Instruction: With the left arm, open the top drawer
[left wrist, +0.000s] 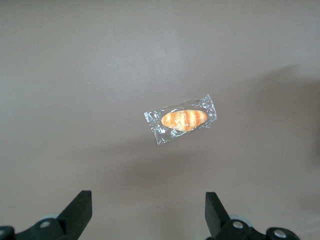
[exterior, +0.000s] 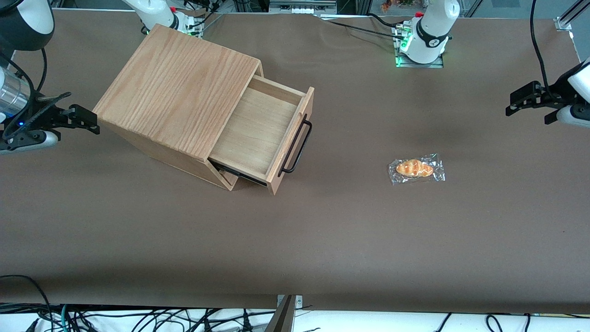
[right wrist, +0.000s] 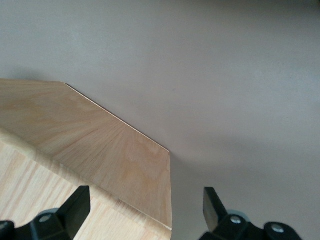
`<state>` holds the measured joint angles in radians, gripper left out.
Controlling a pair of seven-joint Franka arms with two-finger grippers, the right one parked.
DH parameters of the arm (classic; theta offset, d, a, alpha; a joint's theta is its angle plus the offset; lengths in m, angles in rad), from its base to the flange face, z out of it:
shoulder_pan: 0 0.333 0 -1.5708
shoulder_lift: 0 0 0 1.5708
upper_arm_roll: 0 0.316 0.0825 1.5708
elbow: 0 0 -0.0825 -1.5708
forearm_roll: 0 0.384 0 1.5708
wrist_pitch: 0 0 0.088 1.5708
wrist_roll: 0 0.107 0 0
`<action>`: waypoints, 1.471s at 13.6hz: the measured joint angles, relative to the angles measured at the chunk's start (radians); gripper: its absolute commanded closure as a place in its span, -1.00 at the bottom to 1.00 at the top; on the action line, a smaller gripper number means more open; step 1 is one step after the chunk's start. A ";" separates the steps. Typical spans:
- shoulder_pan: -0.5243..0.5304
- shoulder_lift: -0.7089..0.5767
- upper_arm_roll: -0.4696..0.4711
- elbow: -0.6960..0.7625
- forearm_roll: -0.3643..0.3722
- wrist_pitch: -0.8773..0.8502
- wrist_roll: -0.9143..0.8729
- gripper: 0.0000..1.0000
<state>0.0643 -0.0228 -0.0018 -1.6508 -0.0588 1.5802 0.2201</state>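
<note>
Currently: top drawer pulled out of cabinet.
Claw at frame's right edge, fingers apart, above bench; wrapped bread beneath.

A robotics lab: bolted arm bases, loose cables, covered table

brown table cover, tangled black cables along white table edge

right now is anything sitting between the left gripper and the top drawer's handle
Only the wrapped bread roll lies roughly between them, flat on the table, a bit nearer the front camera than a straight path. The gripper hangs open above the working arm's end; the top drawer is already pulled out, its black handle unobstructed.
</note>
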 measured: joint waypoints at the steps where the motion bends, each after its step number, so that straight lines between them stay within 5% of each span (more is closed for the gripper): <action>1: -0.003 -0.004 -0.001 -0.001 0.016 0.000 0.001 -1.00; 20: -0.036 -0.023 -0.013 -0.006 0.054 -0.017 0.001 -1.00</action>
<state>0.0287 -0.0457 -0.0144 -1.6563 -0.0049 1.5631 0.2208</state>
